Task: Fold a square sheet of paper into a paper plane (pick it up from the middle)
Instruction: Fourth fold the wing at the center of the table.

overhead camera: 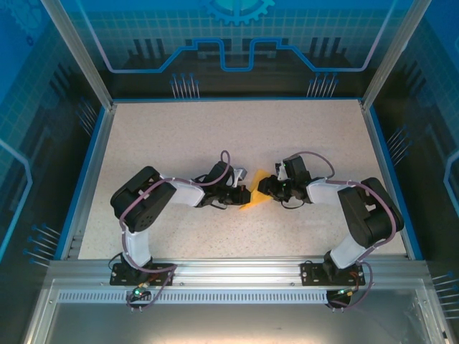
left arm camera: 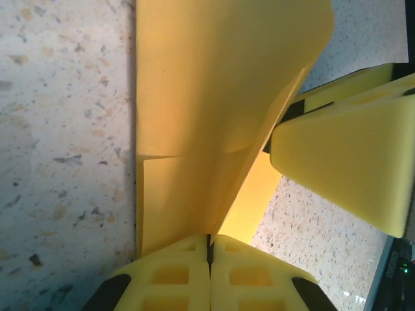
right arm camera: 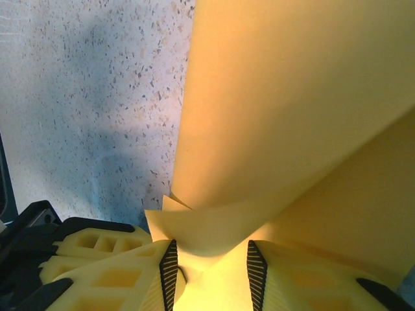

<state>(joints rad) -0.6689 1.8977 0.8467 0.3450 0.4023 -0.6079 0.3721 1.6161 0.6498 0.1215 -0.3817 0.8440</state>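
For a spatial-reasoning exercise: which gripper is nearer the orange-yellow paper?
Neither: both are at it. The left gripper is shut on one side of the paper; the right gripper stands part open around a curled part of it.

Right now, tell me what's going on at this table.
Both tools meet mid-table, working one paper. The left tool is shut on an edge of it. The right tool has a curled part of the sheet between its pads, which stand apart; whether it grips is unclear. The paper is bent over itself in layers, not yet a plane.
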